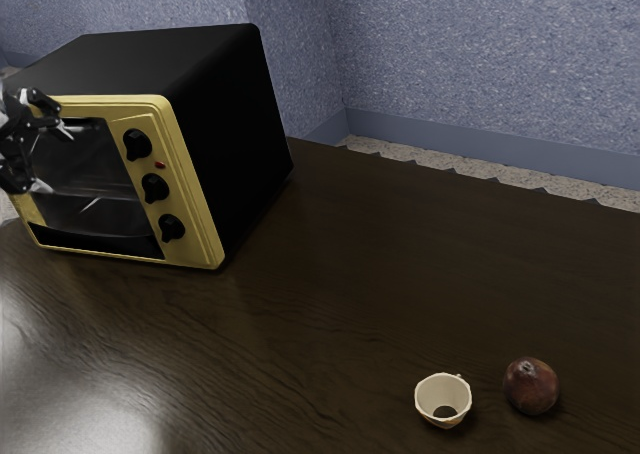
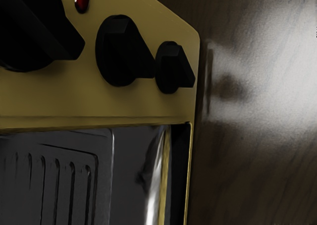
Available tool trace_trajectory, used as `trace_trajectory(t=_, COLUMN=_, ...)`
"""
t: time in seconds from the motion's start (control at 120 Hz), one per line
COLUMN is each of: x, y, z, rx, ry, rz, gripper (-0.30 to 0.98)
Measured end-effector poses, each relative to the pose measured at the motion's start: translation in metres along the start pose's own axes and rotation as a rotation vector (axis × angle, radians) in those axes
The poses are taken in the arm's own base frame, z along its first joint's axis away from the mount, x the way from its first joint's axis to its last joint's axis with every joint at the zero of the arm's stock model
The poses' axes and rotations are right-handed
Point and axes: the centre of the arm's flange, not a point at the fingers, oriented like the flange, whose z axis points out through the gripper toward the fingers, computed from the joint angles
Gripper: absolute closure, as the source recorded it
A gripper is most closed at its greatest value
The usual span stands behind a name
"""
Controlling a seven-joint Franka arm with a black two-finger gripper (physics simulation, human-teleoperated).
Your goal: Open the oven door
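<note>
Gripper [image 1: 52, 159]: spread open, right by the glass front!
Oven [image 1: 215, 124]: three black knobs [image 1: 155, 187] showing.
Cup [image 1: 442, 381]: near the fruit [image 1: 531, 386].

Dark wood-grain worktop [image 1: 350, 294]. Near its edge at the exterior view's lower right: small cream cup [image 1: 443, 398], upright, mouth up; just beside it, apart, a round brownish-red fruit [image 1: 531, 385]. Behind, speckled blue wall [image 1: 490, 59], plain blue skirting [image 1: 480, 158].
</note>
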Motion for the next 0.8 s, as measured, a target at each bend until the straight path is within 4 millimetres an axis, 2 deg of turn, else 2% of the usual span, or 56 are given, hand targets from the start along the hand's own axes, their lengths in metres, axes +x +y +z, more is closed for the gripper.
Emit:
trace_trajectory(t=0.108, x=-0.006, y=-0.007, z=0.005, rx=0.008, ry=-0.002, rz=0.082, gripper=0.0)
trace_trajectory(t=0.267, x=-0.006, y=-0.013, z=-0.002, rx=0.031, ry=-0.003, rz=0.195, gripper=0.0)
trace_trajectory(t=0.367, x=-0.014, y=-0.018, z=-0.003, rx=0.038, ry=-0.012, rz=0.239, gripper=0.0)
trace_trajectory(t=0.8, x=-0.045, y=-0.011, z=-0.013, rx=0.058, ry=0.005, rz=0.33, gripper=0.0)
